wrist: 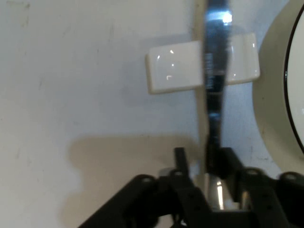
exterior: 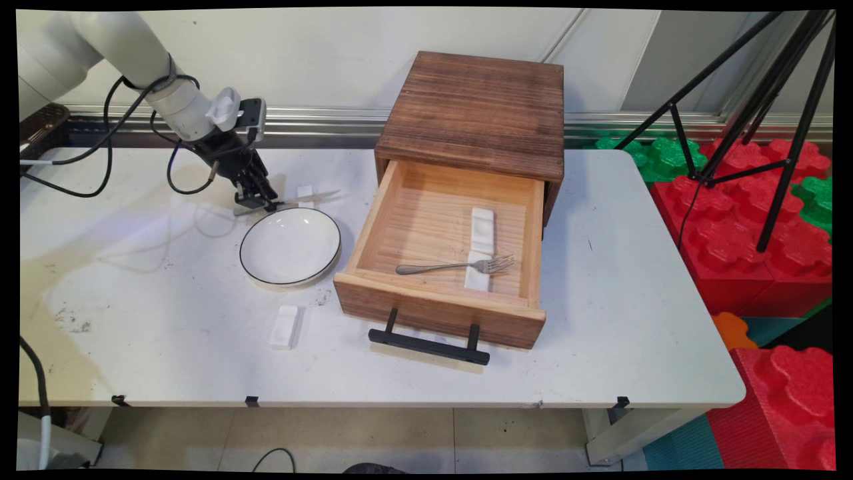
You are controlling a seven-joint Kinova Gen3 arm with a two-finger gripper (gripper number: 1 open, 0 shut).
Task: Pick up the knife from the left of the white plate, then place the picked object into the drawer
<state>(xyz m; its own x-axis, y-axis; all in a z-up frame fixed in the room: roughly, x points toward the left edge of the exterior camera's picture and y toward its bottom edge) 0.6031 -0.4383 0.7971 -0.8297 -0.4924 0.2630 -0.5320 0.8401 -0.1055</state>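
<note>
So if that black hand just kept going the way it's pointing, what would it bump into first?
Probably the small white rest just ahead. The hand is shut on a knife whose blade lies across that rest, with the plate off to one side. Depth is hard to judge.

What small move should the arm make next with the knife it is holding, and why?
Probably a short, straight lift. The gripper has its fingers shut on the handle end of the knife, whose blade lies across the white rest beside the plate. Raising it first would likely clear the rest without dragging it toward the plate.
</note>
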